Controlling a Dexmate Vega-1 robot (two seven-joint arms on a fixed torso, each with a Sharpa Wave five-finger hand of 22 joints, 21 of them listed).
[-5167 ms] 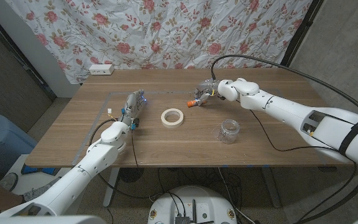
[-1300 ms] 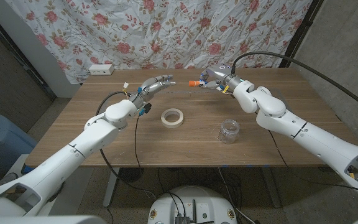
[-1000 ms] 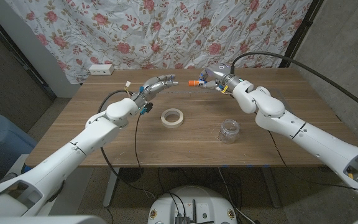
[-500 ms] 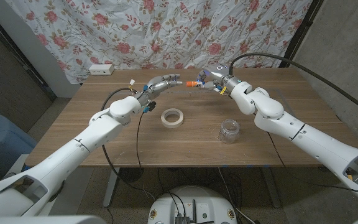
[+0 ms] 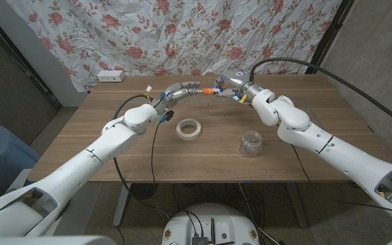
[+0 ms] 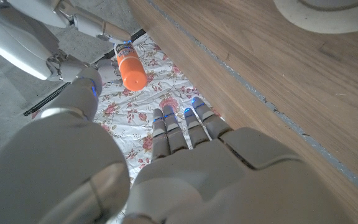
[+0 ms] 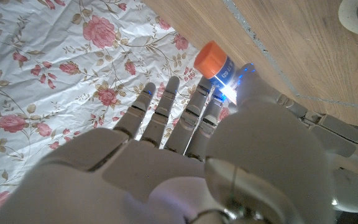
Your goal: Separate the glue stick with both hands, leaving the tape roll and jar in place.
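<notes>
Glue stick [image 5: 211, 90]: orange cap, held in the air above the far middle of the table [image 5: 305, 150], cap pointing toward the left hand. Also seen in the left wrist view [image 6: 131, 66] and the right wrist view [image 7: 215, 64].
Right hand [image 5: 231, 86]: grasps the body of the glue stick; in its wrist view [image 7: 185, 118] the thumb side presses the tube while the other fingers reach out straight.
Left hand [image 5: 182, 90]: raised, fingers stretched toward the orange cap, fingertips just beside it; cannot tell if they touch. Holds nothing, fingers straight in its wrist view [image 6: 182, 127].
Tape roll [image 5: 189, 127]: lying flat on the table, nearer the robot than both hands.
Jar [image 5: 251, 143]: clear, standing on the table, to the right of the tape roll and apart from it.
Backdrop: flowered cloth [image 5: 182, 34] behind the table.
</notes>
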